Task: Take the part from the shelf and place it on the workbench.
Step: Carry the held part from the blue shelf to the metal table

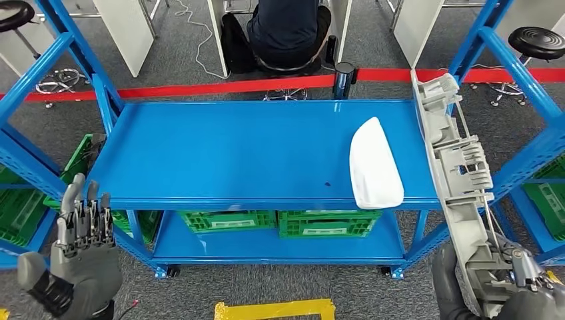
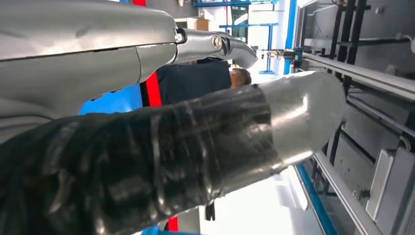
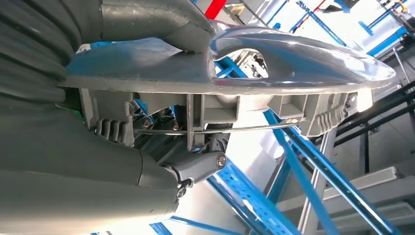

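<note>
My right hand [image 1: 513,290] grips a long grey plastic part [image 1: 456,167] by its near end, at the lower right of the head view. The part stands up along the right end of the blue shelf [image 1: 233,153], its far tip near the red tape. In the right wrist view the same part [image 3: 254,73] shows its ribbed underside and a shiny handle, clamped in my right hand [image 3: 73,127]. A white curved part [image 1: 374,165] lies on the shelf top near its right front edge. My left hand [image 1: 78,250] hovers empty at the lower left, fingers straight and together; its thumb [image 2: 171,147] crosses the left wrist view.
Green crates [image 1: 280,221] sit on the lower shelf level, with more at both sides. Blue uprights [image 1: 513,73] frame the shelf. Red tape [image 1: 200,88] runs behind it, where a seated person [image 1: 286,30] and a black stool [image 1: 536,41] are. Yellow floor tape [image 1: 273,310] marks the near floor.
</note>
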You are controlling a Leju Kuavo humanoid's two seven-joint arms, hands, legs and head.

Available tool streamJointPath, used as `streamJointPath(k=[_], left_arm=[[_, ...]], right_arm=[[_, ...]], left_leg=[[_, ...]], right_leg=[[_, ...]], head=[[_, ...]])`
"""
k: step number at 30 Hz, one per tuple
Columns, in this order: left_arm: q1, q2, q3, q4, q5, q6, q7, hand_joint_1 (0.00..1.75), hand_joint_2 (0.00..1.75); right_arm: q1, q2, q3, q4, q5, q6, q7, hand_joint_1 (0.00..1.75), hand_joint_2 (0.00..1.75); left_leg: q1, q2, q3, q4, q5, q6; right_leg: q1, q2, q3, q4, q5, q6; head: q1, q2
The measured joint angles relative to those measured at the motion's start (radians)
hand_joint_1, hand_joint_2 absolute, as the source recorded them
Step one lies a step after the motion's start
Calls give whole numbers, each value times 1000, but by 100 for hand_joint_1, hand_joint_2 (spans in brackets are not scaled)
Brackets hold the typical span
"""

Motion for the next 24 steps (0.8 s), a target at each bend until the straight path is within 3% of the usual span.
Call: streamJointPath(k=[1, 3, 5, 7, 8, 10, 12, 14, 15, 17, 19, 20, 21, 22, 24], left_arm=[[0, 2, -1, 0, 1, 0, 0, 0, 0], [-2, 3, -2, 0, 4, -2, -1, 0, 0], [-2, 5, -4, 0, 6, -3, -1, 0, 0], [-2, 6, -5, 0, 7, -4, -1, 0, 0], [-2, 7, -6, 0, 7, -4, -1, 0, 0], [-5, 7, -7, -1, 7, -5, -1, 0, 0], [-9, 8, -8, -2, 7, -6, -1, 0, 0], [-10, 8, -8, -3, 8, -7, -1, 0, 0], [-11, 9, -9, -3, 8, -8, -1, 0, 0], [-13, 9, -10, -3, 9, -12, -2, 0, 0], [-14, 9, -10, -3, 9, -14, -2, 0, 0], [-14, 9, -10, -3, 10, -15, -2, 0, 0], [-14, 9, -11, -3, 10, -16, -2, 0, 0], [-14, 9, -11, -3, 10, -16, -3, 0, 0], [-14, 9, -11, -3, 10, -16, -3, 0, 0]], right_arm=[[0, 0, 0, 0, -1, 0, 0, 175, 175], [1, 0, -1, 0, -5, 0, 0, 175, 175], [2, 0, -1, 2, -8, 0, 0, 175, 175], [2, 0, -1, 3, -10, 0, 0, 175, 175], [2, 0, -1, 4, -10, 0, -1, 175, 175], [2, 0, -1, 4, -11, 0, -1, 175, 175], [2, 0, -1, 4, -11, 0, -1, 175, 175], [2, -2, -1, 4, -12, 0, -2, 175, 175], [3, -3, -1, 5, -13, 0, -2, 175, 175], [3, -6, -1, 5, -14, 0, -2, 175, 175], [3, -8, -1, 5, -16, -1, -3, 175, 175], [3, -8, -1, 5, -17, -1, -3, 175, 175], [3, -9, -1, 5, -18, -1, -3, 175, 175], [3, -10, -1, 6, -18, -1, -3, 175, 175], [2, -11, -1, 6, -19, -1, -3, 175, 175]], left_leg=[[0, 15, -15, 33, -32, -2], [0, 42, -54, 154, -124, -4], [0, 47, -70, 257, -172, -4], [-3, 48, -23, 238, -145, 5], [-6, 49, 26, 181, -123, 13], [-15, 57, 132, 40, -114, 31], [-24, 63, 174, -37, -126, 41], [-25, 62, 166, -51, -112, 49], [-23, 62, 162, -57, -101, 54], [-17, 63, 152, -66, -76, 63], [-16, 61, 130, -63, -56, 66], [-16, 60, 116, -59, -46, 65], [-15, 59, 97, -53, -36, 62], [-13, 58, 78, -45, -28, 59], [-10, 55, 44, -27, -15, 50]], right_leg=[[0, -6, -7, -2, 8, -9], [5, -15, -20, -1, 23, -20], [12, -23, -42, 1, 38, -24], [19, -29, -64, 3, 53, -25], [22, -30, -73, 4, 60, -25], [28, -33, -87, 5, 75, -21], [27, -37, -96, 4, 91, -12], [23, -38, -100, 3, 103, 0], [22, -35, -107, 11, 92, 6], [20, -26, -132, 77, 21, 17], [15, -22, -158, 196, -70, 26], [12, -22, -160, 244, -89, 30], [9, -22, -151, 265, -86, 34], [6, -22, -127, 252, -66, 38], [-1, -20, -44, 141, -28, 43]], head=[[-7, 0], [-25, 0], [-38, 0], [-48, 0], [-51, 0], [-55, 0], [-53, 0], [-55, 0], [-57, 0], [-49, 0], [-38, 0], [-34, 0], [-32, 0], [-30, 0], [-25, 0]])
